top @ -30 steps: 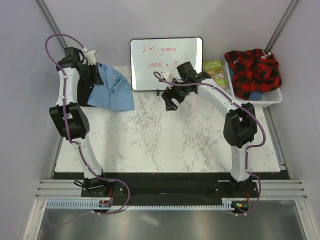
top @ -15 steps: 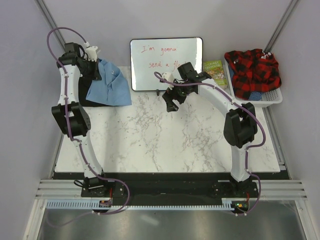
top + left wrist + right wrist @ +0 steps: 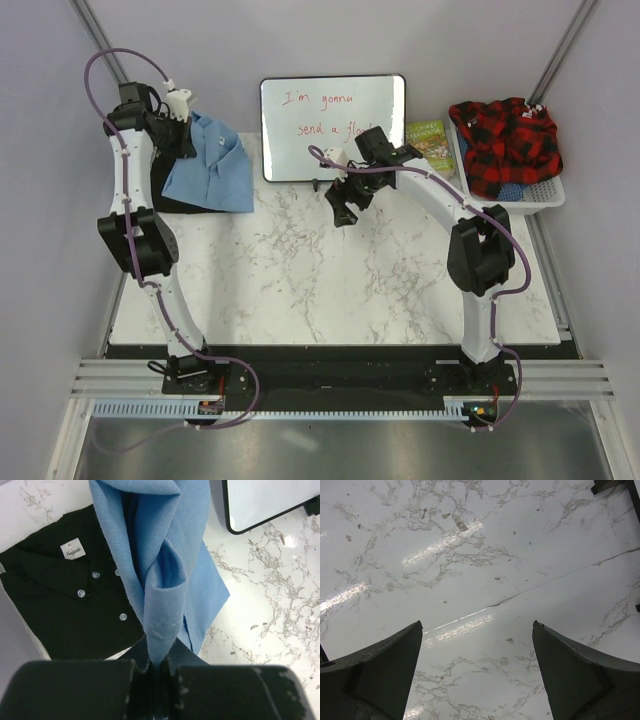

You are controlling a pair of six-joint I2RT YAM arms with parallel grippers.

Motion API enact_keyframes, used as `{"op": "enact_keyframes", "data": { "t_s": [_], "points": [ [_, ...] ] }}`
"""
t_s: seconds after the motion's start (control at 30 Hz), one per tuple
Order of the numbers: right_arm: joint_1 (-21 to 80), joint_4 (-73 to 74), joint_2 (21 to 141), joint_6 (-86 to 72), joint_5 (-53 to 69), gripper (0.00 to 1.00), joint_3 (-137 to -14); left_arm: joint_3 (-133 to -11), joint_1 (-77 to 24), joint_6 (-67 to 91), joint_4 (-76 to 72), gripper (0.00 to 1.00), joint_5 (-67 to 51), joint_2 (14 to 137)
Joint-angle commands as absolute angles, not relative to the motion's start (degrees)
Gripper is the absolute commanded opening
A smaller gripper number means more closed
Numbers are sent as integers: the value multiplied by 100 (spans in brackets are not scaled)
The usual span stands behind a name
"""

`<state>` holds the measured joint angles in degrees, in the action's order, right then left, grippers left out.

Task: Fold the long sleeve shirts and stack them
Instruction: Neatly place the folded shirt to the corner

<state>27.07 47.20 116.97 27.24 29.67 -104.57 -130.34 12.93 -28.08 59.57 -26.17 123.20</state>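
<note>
Black shirt point(image 3: 65, 605) lies folded at the worktop's point(image 3: 330, 290) ten o'clock corner, collar label and buttons facing up. My left hand point(image 3: 159, 656) is pinched tight on the light blue shirt point(image 3: 160, 570), which hangs bunched below it. At twelve o'clock stands the whiteboard point(image 3: 333, 120); just in front of it my right hand point(image 3: 477, 626) hovers spread wide, holding nothing.
</note>
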Motion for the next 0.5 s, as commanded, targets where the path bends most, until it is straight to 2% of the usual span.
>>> {"op": "enact_keyframes", "data": {
  "t_s": [0.0, 0.47],
  "points": [
    [2672, 4729, 11540, 2804, 3059, 98, -10424, -13421, 1380, -3041, 5792, 2, -2971, 11769],
    [2628, 4781, 11628, 2795, 3041, 98, -10441, -13324, 1670, -3445, 5670, 2, -2707, 12339]
  ]
}}
